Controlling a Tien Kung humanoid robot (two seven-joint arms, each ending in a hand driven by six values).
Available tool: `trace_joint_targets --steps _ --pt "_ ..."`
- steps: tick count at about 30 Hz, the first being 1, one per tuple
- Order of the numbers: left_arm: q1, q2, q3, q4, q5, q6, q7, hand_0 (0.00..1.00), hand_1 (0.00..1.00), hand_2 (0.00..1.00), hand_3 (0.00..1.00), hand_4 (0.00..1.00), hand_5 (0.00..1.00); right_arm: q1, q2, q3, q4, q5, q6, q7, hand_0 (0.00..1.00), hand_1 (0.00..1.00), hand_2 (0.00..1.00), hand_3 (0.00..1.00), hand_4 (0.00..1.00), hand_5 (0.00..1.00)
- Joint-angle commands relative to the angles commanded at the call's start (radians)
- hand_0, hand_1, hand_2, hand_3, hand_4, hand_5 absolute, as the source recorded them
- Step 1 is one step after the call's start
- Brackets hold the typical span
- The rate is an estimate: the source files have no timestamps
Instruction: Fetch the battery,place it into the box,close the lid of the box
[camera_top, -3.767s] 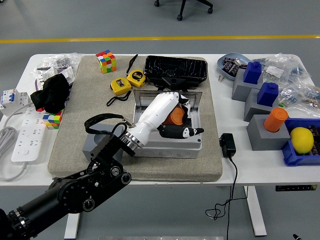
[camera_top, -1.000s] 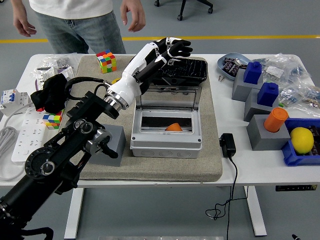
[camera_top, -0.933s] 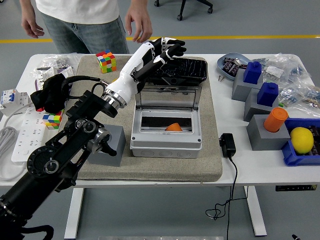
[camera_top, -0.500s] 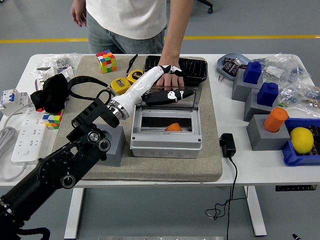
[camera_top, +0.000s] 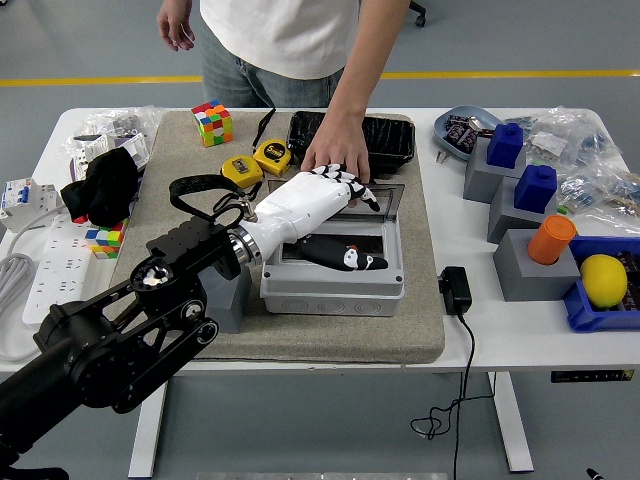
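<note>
The grey box (camera_top: 335, 288) sits on the beige mat (camera_top: 420, 320) in the middle of the table. Its windowed lid (camera_top: 388, 192) stands open at the back of the opening. My left hand (camera_top: 345, 220) lies across the lid and the opening, fingers (camera_top: 352, 184) spread along the lid's top and the black thumb (camera_top: 345, 258) lower down over the opening. It holds nothing. A person's hand (camera_top: 335, 155) rests at the lid's far edge, just above my fingers. The orange battery is hidden beneath my hand. My right arm is out of view.
Behind the box lie a black tray (camera_top: 385, 135), two yellow tape measures (camera_top: 255, 160) and a Rubik's cube (camera_top: 212, 120). A grey block (camera_top: 228, 300) stands left of the box, a black power adapter (camera_top: 455, 290) right of it. Grey stands with blue and orange pieces (camera_top: 530, 235) crowd the right side.
My left hand has moved a little towards the box front, and the lid still stands open. The person has leaned in further, hand still at the lid's far edge.
</note>
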Motion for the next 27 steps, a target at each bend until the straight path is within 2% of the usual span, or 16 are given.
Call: trace_joint_targets --steps 8,16,21,22,23,26,27 --pt "-0.007 0.031 0.060 -0.068 -0.037 -0.012 0.008 0.900 0.812 0.719 0.697 0.998 0.821 -0.001 -0.002 -0.003 -0.002 0.002 -0.001 0.000 0.751 0.692 0.705 0.737 0.998 0.998" --pt "-0.015 0.050 0.121 -0.090 -0.078 -0.025 0.009 0.878 0.788 0.709 0.709 0.998 0.823 0.001 -0.003 0.003 0.000 -0.004 -0.001 -0.001 0.751 0.691 0.705 0.736 0.998 0.998" --pt "-0.023 0.052 0.136 -0.115 -0.121 0.005 -0.019 0.878 0.788 0.709 0.709 0.998 0.823 0.002 -0.003 0.000 -0.002 -0.002 -0.002 -0.002 0.751 0.691 0.705 0.736 0.998 0.998" --pt "-0.026 0.051 0.137 -0.116 -0.132 0.018 -0.030 0.814 0.770 0.704 0.713 0.998 0.820 0.002 -0.003 0.000 -0.002 -0.002 -0.002 -0.002 0.751 0.690 0.705 0.737 0.998 0.998" --pt "-0.029 0.048 0.136 -0.115 -0.138 0.028 -0.040 0.814 0.770 0.704 0.713 0.998 0.820 0.003 -0.003 0.000 -0.002 -0.002 -0.002 -0.002 0.751 0.690 0.705 0.737 0.998 0.998" --pt "-0.039 0.035 0.118 -0.094 -0.150 0.062 -0.060 0.814 0.770 0.704 0.713 0.998 0.820 0.004 -0.003 -0.001 -0.001 -0.002 0.000 -0.003 0.751 0.690 0.705 0.737 0.998 0.998" --pt "-0.043 0.023 0.099 -0.070 -0.146 0.085 -0.068 0.814 0.770 0.704 0.713 0.998 0.820 0.004 -0.002 0.000 0.000 -0.003 0.001 -0.003 0.751 0.690 0.705 0.737 0.998 0.998"
